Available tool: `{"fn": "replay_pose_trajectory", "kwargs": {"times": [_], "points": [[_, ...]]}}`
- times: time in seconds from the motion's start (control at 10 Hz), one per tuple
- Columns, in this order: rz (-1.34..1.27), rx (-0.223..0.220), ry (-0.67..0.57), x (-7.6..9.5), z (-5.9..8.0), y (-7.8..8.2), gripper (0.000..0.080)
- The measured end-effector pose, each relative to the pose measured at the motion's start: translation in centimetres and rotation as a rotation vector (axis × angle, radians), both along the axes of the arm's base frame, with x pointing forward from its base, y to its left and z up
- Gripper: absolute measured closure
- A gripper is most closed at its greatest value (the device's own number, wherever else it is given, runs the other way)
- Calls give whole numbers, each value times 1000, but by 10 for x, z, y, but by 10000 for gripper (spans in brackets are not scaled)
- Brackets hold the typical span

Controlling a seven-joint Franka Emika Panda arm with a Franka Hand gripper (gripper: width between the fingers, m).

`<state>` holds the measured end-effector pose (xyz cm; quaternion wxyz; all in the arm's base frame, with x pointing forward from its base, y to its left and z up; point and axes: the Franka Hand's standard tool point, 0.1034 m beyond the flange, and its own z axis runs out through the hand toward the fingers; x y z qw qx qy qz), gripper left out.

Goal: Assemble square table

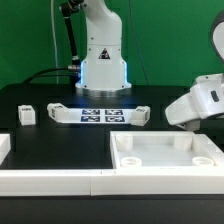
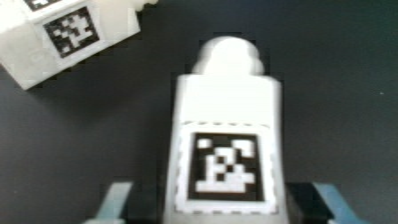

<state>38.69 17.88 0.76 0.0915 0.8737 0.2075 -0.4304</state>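
In the wrist view a white leg (image 2: 228, 130) with a black-and-white tag and a rounded tip lies on the black table between my gripper's (image 2: 224, 203) two fingers. The fingers (image 2: 121, 203) straddle its tagged end, with a narrow dark gap on each side, so the gripper looks open. In the exterior view the gripper's white hand (image 1: 196, 104) hangs tilted at the right, behind the square table top (image 1: 165, 158), and hides this leg. Three more legs lie on the table, two on the left (image 1: 25, 115) and one right of the marker board (image 1: 140, 115).
The marker board (image 1: 100, 113) lies in front of the robot base (image 1: 102, 60). White border rails (image 1: 50, 180) run along the front and left edge. Another tagged white piece (image 2: 63, 35) lies close beside the leg in the wrist view.
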Motion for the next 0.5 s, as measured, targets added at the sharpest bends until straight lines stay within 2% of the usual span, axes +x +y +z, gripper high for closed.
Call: {"fn": "replay_pose_trajectory", "kwargs": {"times": [0.1, 0.5], "points": [[0, 0, 0, 0, 0, 0, 509], [0, 0, 0, 0, 0, 0, 509]]}}
